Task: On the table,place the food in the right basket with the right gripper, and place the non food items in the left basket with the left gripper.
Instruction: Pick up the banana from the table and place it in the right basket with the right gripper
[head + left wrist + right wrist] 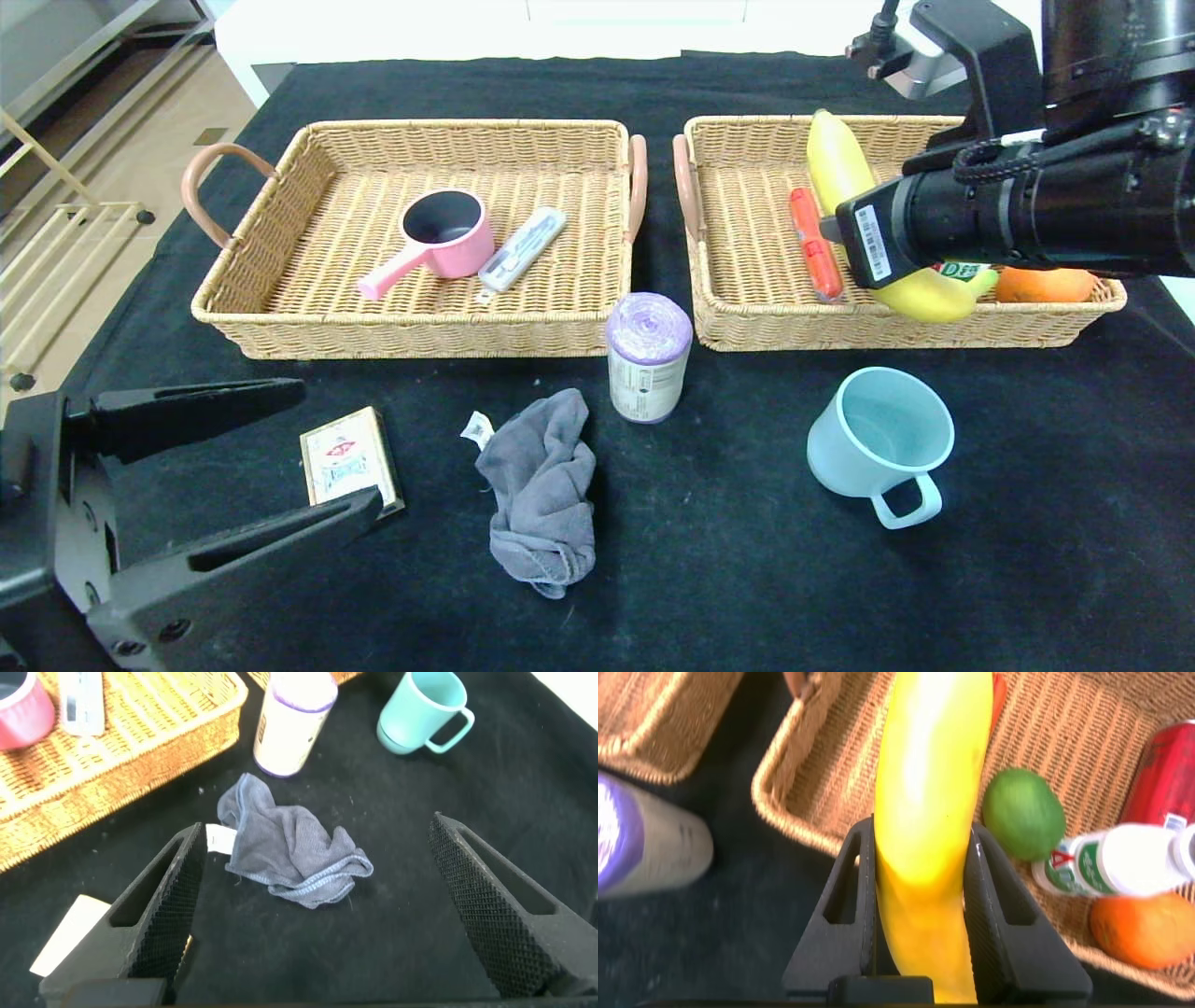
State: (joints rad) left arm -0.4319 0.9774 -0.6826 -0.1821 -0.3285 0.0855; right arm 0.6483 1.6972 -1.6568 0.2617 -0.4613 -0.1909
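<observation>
Nearest the head camera, left gripper [280, 467] with fingers spread wide, hanging low over the worktop [747, 579] beside the card box [350, 459], grey cloth [294, 854] lying just ahead between them; right gripper [920, 873] clamped across the banana [929, 793], long axis across the right basket [738, 308], above its floor.

Count, clock positions on the table as seen from the head:

Baskets — 2: left basket [280, 271] at 10 o'clock, right basket [747, 280] at 2 o'clock.

Left basket — 1 pink pot [446, 233], 1 grey case [523, 248].

Right basket — 1 banana [837, 168], 1 sausage [812, 245], 1 lime [1023, 814], 1 orange [1044, 284], 1 bottle [1120, 861], 1 red can [1165, 777].

Loose on the cloth — 1 roll [648, 357] at centre, 1 rag [543, 491] at 6, 1 mug [881, 442] at 4, 1 card box [349, 459] at 8.
</observation>
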